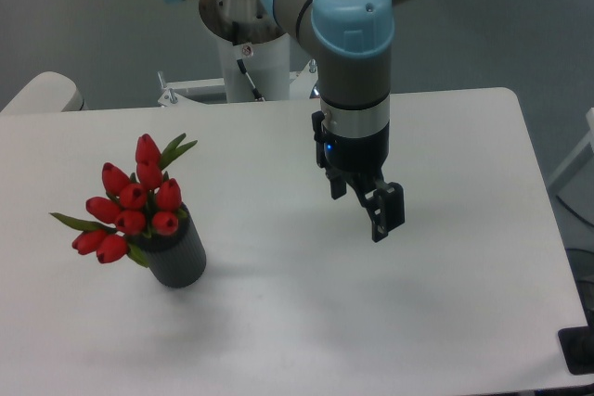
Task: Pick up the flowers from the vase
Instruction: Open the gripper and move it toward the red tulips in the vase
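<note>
hanging empty, well apart from the flowers

the tool (363,205) hangs above the white desk (464,303) with its 2 dark fingers pointing down and nothing between them. the fingers stand apart with a gap showing, so it reads as spread, though how wide is hard to judge from this angle. the flowers (130,201) are well off to the tool's side, toward the left edge of the view and a little lower in it: a bunch of red tulip buds with green leaves, standing in the vase (177,255). the dark ribbed vase is upright on the desk and holds the stems, which is why the buds fan up and out above its mouth. judging from this, the grasp has not begun. the tool must cross to the bunch and close low on it, near the vase's mouth, so the buds are not crushed.
</note>
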Robot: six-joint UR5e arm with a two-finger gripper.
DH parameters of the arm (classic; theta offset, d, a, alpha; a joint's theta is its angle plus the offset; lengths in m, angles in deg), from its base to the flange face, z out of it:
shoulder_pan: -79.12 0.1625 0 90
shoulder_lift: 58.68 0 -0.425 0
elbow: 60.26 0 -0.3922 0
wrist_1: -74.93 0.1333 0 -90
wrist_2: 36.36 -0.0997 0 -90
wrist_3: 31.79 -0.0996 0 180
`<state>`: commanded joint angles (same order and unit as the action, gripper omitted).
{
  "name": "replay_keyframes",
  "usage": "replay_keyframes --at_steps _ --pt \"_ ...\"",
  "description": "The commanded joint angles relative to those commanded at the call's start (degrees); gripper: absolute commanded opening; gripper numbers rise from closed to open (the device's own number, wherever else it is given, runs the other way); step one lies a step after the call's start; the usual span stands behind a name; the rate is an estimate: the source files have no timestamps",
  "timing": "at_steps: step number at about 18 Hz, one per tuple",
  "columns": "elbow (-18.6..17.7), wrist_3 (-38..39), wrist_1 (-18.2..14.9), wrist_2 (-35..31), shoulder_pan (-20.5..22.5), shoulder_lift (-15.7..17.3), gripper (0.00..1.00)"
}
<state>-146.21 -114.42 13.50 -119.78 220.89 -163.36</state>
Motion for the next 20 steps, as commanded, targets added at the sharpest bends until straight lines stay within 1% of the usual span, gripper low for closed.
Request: replay_keyframes --at_steps 3,6,9,12,14,15,17,20 --pt "-1.14 1.67 -0.09 4.22 0.35 0.35 1.0" --pt "-3.77 5.53 0.09 7.56 0.79 0.62 1.0" --pt "-5.45 8.52 0.88 12.56 1.49 0.7 1.0" --pt "-7.38 12.74 0.97 18.1 2.11 0.7 1.0" --pt "-8.96 13.02 0.97 21.53 2.29 0.79 1.0" --pt "-10.36 12.93 1.05 23.63 2.29 0.79 1.0" --pt "-11.6 13.02 1.84 28.38 2.55 0.88 1.0" --pt "-14.41 13.02 1.85 36.37 3.69 2.19 1.0"
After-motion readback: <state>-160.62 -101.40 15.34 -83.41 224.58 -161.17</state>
